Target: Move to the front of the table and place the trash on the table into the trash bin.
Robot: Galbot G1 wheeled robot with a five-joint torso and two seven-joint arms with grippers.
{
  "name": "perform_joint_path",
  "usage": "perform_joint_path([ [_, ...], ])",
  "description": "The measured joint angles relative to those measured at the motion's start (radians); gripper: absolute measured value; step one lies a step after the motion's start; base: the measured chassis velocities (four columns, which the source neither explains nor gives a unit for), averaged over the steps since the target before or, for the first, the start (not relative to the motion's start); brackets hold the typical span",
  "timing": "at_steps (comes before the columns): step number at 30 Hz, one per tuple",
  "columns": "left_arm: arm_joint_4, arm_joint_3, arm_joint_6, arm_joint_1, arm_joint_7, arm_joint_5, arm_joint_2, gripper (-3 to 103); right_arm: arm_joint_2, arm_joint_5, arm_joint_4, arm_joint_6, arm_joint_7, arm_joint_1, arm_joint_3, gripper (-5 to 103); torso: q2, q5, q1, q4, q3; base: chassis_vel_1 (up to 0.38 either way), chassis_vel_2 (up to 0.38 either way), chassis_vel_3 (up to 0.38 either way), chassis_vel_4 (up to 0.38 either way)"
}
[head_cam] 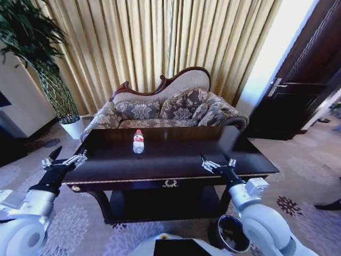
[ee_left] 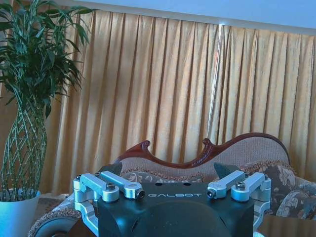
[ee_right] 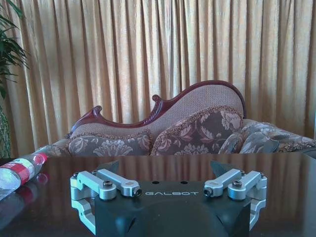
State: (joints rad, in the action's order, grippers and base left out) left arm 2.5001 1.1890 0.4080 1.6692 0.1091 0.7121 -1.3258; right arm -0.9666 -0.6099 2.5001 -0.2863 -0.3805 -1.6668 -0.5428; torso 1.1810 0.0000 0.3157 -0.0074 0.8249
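Facing the table (head_cam: 224,160), both open grippers, left (head_cam: 64,158) and right (head_cam: 218,161), are flanking the bottle (head_cam: 138,142); reaching comes next, likely.

A small clear plastic bottle with a red-and-white label (head_cam: 138,142) lies on the large dark glossy wooden desk (head_cam: 176,160), between both open claws, well ahead. A round dark bin (head_cam: 230,234) sits on the floor below the right claw (head_cam: 216,162).

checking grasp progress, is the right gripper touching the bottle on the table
Apart. In the head view the right gripper hovers at the table's near right edge, with bare tabletop between it and the bottle lying mid-table.
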Motion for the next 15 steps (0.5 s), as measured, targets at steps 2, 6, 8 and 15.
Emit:
perform_joint_path([
  [2, 0.0, 0.0, 0.001, 0.0, -0.001, 0.0, 0.003, 100, 0.0, 0.002, 0.0, 0.003, 0.0, 0.001, 0.0, 100, 0.0, 0.0, 0.0, 0.0, 0.0, 0.0, 0.0, 0.0, 0.0],
  [6, 0.0, 0.001, 0.001, -0.001, -0.002, 0.0, 0.008, 100, 0.001, 0.002, 0.0, 0.006, 0.0, 0.007, 0.001, 100, 0.0, 0.0, 0.0, -0.0001, 0.0, 0.0, 0.0, 0.0, 0.0],
  [8, 0.0, 0.001, 0.001, -0.001, -0.003, 0.001, 0.009, 100, 0.001, 0.002, 0.0, 0.006, 0.0, 0.01, 0.004, 100, 0.0, 0.0, 0.0, 0.0, 0.0, 0.0, 0.0, 0.0, 0.0],
  [15, 0.0, -0.002, 0.003, -0.006, -0.012, 0.001, 0.018, 100, 0.001, 0.002, 0.0, 0.006, 0.0, 0.011, 0.007, 100, 0.0, 0.0, 0.0, 0.0, 0.0, 0.0, 0.0, 0.0, 0.0],
])
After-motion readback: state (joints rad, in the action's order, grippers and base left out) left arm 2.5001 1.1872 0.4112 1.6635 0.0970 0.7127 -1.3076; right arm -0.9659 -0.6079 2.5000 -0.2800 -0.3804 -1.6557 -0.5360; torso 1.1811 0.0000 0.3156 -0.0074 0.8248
